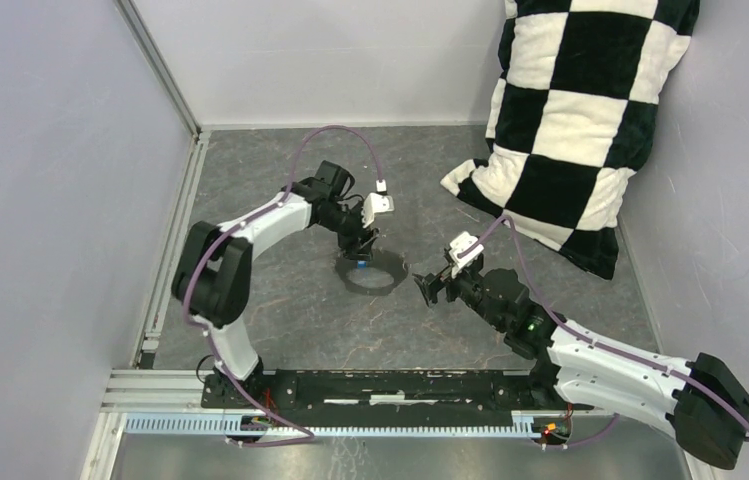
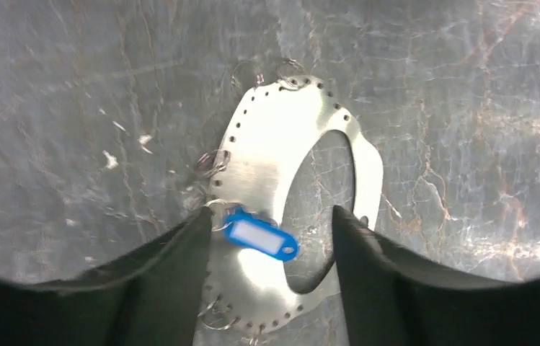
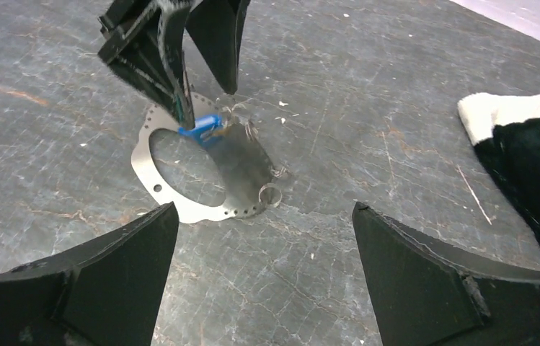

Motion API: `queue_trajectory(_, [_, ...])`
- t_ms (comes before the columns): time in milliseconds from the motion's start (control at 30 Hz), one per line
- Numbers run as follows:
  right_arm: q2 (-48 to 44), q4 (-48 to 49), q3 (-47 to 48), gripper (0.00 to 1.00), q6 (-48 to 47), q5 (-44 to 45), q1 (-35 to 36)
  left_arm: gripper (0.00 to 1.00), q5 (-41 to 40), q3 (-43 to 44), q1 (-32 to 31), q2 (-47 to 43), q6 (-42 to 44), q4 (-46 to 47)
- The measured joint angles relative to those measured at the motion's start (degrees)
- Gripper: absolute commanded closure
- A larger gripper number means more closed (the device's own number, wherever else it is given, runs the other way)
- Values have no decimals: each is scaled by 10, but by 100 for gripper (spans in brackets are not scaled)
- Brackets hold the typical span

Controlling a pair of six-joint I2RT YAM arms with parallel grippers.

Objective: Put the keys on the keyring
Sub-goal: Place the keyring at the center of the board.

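Jaws of the left gripper (image 2: pixel 272 216) stood partly apart over the keyring (image 2: pixel 368 166), closed on nothing; the blue key tag (image 2: pixel 261 236) lay in the gap between them, apparently not pinched. Jaws of the right gripper (image 3: pixel 263 209) were spread wide and empty, just beside the hoop's right edge. The keyring read as a flat silvery hoop with a row of small holes round its rim, lying flat on the grey marbled worktop (image 2: pixel 72 108) near its middle. The tag rested on the hoop's far rim, its small metal loop at the edge by the holes; whether that loop passed through a hole could not be told. Several small split rings (image 3: pixel 270 193) hung from other holes, with no keys seen on them. Judgement: one tag at or on the ring, attachment unconfirmed; any further keys not in view, so the remainder is unknown. Writing: the tag's white insert was blank; no brand or text was legible on ring, arms or the chequered pillow (image 1: pixel 580 110).
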Motion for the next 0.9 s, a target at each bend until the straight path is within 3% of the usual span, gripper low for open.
queue_trajectory(33, [1, 7, -3, 2, 1, 7, 0, 1, -7, 10, -1, 19, -2, -6])
queue_trajectory(300, [25, 38, -9, 2, 4, 97, -22, 0, -61, 84, 8, 56, -85, -10])
queue_trajectory(400, [33, 68, -24, 2, -3, 160, -40, 0, -86, 96, 43, 31, -137, 14])
queue_trajectory(500, [37, 125, -73, 2, -21, 239, -63, 0, -98, 80, 119, -7, -181, 54])
queue_trajectory(700, [94, 225, -156, 2, -57, 388, -150, 0, -118, -157, 319, -145, -261, 229])
queue_trajectory(900, [131, 286, -157, 2, -75, 405, -242, 0, -119, -377, 322, -205, -329, 375])
